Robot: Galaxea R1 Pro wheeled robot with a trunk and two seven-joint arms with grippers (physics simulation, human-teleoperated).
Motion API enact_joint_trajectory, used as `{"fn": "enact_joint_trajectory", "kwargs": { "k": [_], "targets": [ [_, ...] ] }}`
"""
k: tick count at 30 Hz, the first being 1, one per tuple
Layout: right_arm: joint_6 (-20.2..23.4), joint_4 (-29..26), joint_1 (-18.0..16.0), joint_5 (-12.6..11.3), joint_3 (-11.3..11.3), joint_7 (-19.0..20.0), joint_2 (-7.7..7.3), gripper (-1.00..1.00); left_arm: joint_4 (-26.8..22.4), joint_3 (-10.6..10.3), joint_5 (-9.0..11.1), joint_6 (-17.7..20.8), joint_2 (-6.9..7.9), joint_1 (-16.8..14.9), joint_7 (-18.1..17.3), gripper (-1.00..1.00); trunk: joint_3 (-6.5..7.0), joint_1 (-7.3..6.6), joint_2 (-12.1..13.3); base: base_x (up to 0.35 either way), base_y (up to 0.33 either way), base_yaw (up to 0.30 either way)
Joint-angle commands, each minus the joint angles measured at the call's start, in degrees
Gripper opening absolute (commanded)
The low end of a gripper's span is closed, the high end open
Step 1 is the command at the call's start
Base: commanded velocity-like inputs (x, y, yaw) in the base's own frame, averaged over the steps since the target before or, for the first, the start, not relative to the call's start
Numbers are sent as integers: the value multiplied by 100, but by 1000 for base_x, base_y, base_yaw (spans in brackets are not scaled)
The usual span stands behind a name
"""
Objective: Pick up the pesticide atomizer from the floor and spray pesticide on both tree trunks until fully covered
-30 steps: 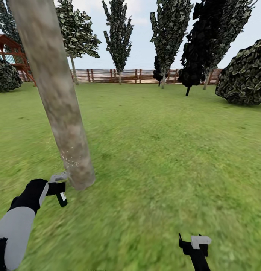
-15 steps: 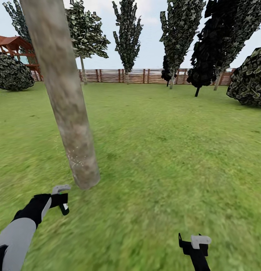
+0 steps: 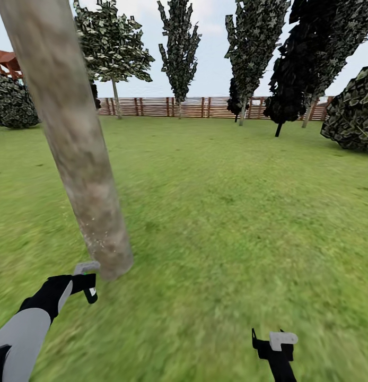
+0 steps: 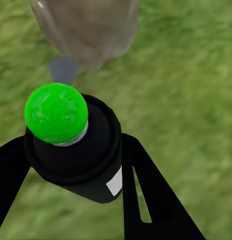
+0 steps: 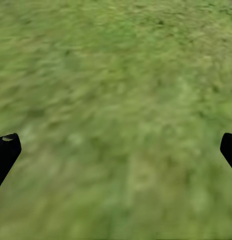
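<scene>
A thick, mottled tan-grey tree trunk (image 3: 72, 138) leans across the left of the head view and meets the lawn just beyond my left gripper (image 3: 88, 288). Small pale specks dot its lower part. That gripper is shut on the pesticide atomizer (image 4: 90, 165), a black can with a bright green round top (image 4: 55, 112). The can points at the trunk's base (image 4: 85, 30), close in front of it. Low at the right, my right gripper (image 3: 269, 346) stands open over bare grass, its black fingertips (image 5: 5, 150) wide apart. Other slim trunks are in sight near the fence.
Green lawn (image 3: 231, 212) spreads ahead to a brown slatted fence (image 3: 205, 107). Dark narrow trees (image 3: 178, 48) stand along it. A big bush (image 3: 353, 111) sits at the right, another bush (image 3: 11, 106) and a red play structure (image 3: 3, 61) at the far left.
The whole view has shifted, and the trunk now stands further left and closer. My left gripper with the atomizer has dropped slightly from beside the trunk's base. The right gripper has not moved.
</scene>
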Motion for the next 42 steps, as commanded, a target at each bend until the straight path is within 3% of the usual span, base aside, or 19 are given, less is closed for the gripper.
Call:
{"fn": "enact_joint_trajectory", "kwargs": {
  "k": [1, 13, 34, 38, 42],
  "targets": [
    [-15, 8, -5, 61, -22, -38, 0, 100, -15, 51, -54, 30, -5, -4, -50, -100, -5, 2, -2, 163, -160, 0],
    [-16, 8, -5, 61, -19, -38, 1, 100, -11, 27, -40, 25, -38, -4, -8, -100, -5, 2, -2, 36, -266, 214],
    [-14, 8, -5, 61, -19, -38, 1, 100, -17, 55, -32, 23, -17, -4, 46, -100, -5, 2, -2, 66, -273, 53],
    [-14, 8, -5, 61, -19, -38, 1, 100, -19, 45, -13, 23, -28, -4, 437, -100, -5, 2, -2, 0, -273, 274],
    [-16, 8, -5, 61, -19, -38, 1, 100, -11, 45, 3, 20, -33, -4, 523, -100, -5, 2, -2, 33, -270, 271]
  ]
}}
